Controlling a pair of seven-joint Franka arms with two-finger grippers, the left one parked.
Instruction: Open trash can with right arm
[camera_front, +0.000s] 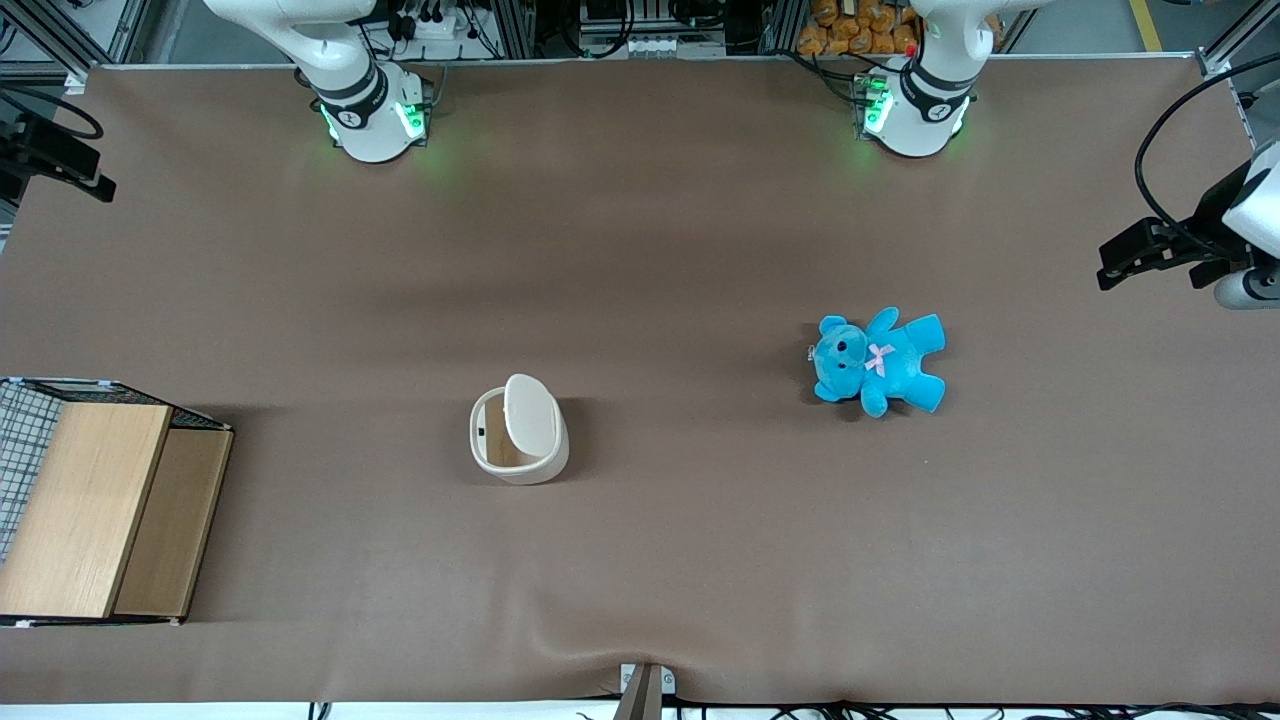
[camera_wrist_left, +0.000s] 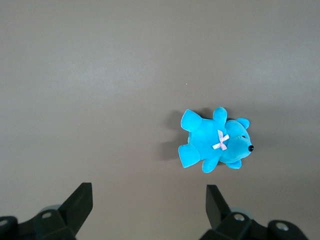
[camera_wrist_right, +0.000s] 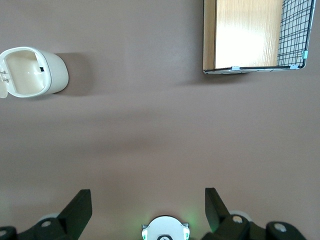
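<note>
The trash can (camera_front: 518, 437) is a small cream-white bin standing near the middle of the table, nearer the front camera than the arm bases. Its flip lid (camera_front: 530, 412) is raised and the tan inside shows. In the right wrist view the trash can (camera_wrist_right: 32, 72) shows its open mouth. My right gripper (camera_wrist_right: 145, 210) is open and empty, fingers wide apart, high above the table over its own base (camera_wrist_right: 165, 231), well apart from the can. Its black body (camera_front: 55, 160) shows at the working arm's edge of the front view.
A wooden box with wire mesh (camera_front: 95, 505) stands at the working arm's end of the table, also in the right wrist view (camera_wrist_right: 250, 35). A blue teddy bear (camera_front: 880, 362) lies toward the parked arm's end. The brown table cover is wrinkled near the front edge (camera_front: 600, 640).
</note>
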